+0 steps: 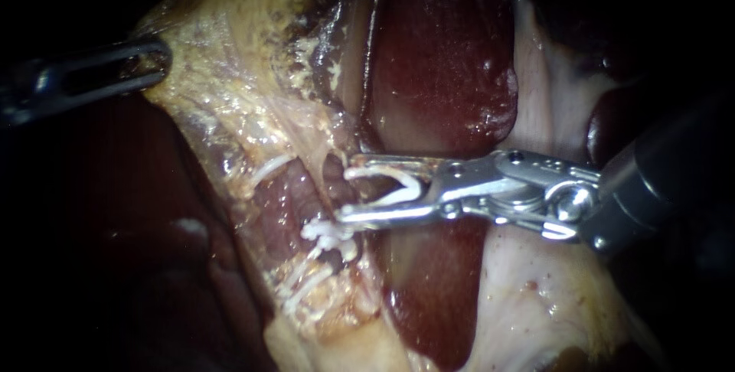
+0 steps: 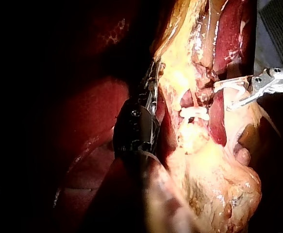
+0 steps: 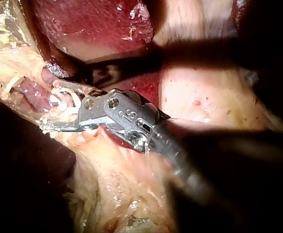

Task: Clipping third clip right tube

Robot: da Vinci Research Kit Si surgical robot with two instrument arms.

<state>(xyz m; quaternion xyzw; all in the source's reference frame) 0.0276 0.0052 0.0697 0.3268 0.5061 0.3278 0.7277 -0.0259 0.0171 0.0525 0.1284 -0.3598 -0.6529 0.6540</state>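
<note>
A reddish tube (image 1: 295, 196) runs down through stripped yellowish tissue (image 1: 230, 58). White clips cross it: one high (image 1: 269, 167), one lower (image 1: 325, 230), another below that (image 1: 306, 284). My right instrument (image 1: 344, 188) comes in from the right. Its jaws stand wide apart with an open white clip (image 1: 398, 184) seated between them, and their tips reach the tube's right side. The right wrist view shows that clip (image 3: 66, 99) beside the tube (image 3: 32, 90). At the upper left, my left instrument (image 1: 157, 66) is shut on the yellowish tissue and holds it taut.
Dark red liver (image 1: 444, 58) lies behind and below the right instrument's jaws. Pale tissue (image 1: 536, 295) spreads under its shaft. The left wrist view shows the left instrument (image 2: 151, 85) against the yellow tissue, with a clip (image 2: 194, 114) on the tube beyond it.
</note>
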